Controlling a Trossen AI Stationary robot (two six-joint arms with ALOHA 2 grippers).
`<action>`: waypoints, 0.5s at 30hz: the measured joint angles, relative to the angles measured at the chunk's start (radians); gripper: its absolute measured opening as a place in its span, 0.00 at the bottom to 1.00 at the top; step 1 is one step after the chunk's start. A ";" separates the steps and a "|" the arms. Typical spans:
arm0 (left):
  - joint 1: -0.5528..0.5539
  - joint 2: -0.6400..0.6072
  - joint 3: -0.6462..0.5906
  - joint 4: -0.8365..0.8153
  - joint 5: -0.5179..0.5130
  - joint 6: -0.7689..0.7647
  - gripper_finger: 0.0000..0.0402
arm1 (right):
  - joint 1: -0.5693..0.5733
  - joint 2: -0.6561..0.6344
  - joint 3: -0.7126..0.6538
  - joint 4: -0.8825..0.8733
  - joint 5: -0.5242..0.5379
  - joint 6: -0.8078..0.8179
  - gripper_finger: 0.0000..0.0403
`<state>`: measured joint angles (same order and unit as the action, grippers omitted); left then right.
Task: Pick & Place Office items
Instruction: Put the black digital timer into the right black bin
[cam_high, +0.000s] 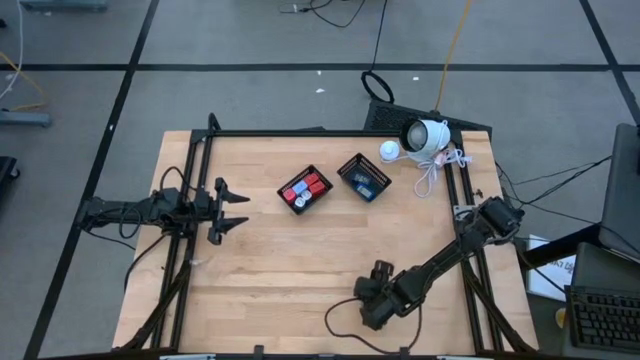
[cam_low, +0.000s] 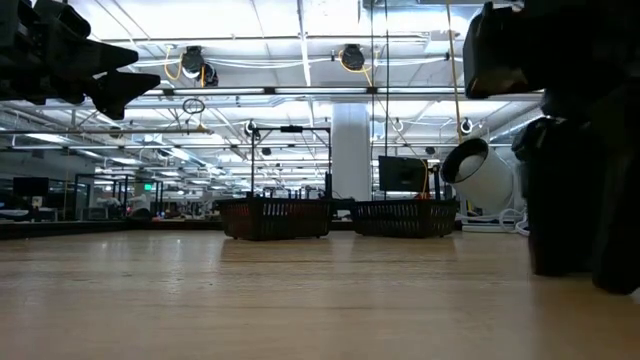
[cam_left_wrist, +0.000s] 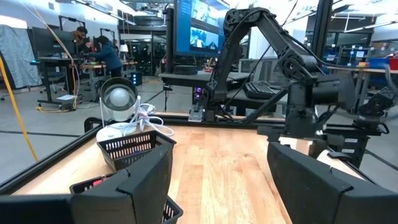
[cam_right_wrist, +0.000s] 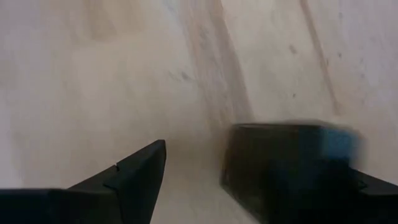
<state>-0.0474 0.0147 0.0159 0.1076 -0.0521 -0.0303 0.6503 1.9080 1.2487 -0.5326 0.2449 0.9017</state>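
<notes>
Dark blurred block (cam_right_wrist: 292, 168) hides right fingers (cropped).

Red blocks (cam_high: 306, 187) + pale blue block (cam_high: 300, 193) in left basket (cam_high: 288, 184).

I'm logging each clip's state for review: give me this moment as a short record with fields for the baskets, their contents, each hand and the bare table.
left basket: black mesh basket, mid-table, holds red blocks and a pale blue block
right basket: black mesh basket beside it, blue-faced pieces inside
left hand: open, raised above the table's left side, holding nothing
right hand: low at the table's near edge, open, pointing at the wood
table: wooden top; no loose items visible on it
other: white desk lamp at the far right corner
</notes>
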 joint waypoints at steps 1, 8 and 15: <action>0.000 0.000 0.000 0.000 0.000 0.000 0.64 | -0.003 0.003 -0.002 -0.008 -0.006 0.005 0.72; 0.000 0.000 0.000 -0.001 0.000 0.000 0.64 | -0.008 -0.001 -0.001 -0.049 0.007 0.003 0.72; 0.000 0.000 0.000 0.000 0.000 0.000 0.68 | -0.010 -0.002 0.000 -0.048 0.012 -0.065 0.72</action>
<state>-0.0473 0.0151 0.0159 0.1074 -0.0521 -0.0303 0.6399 1.9064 1.2484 -0.5806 0.2565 0.8365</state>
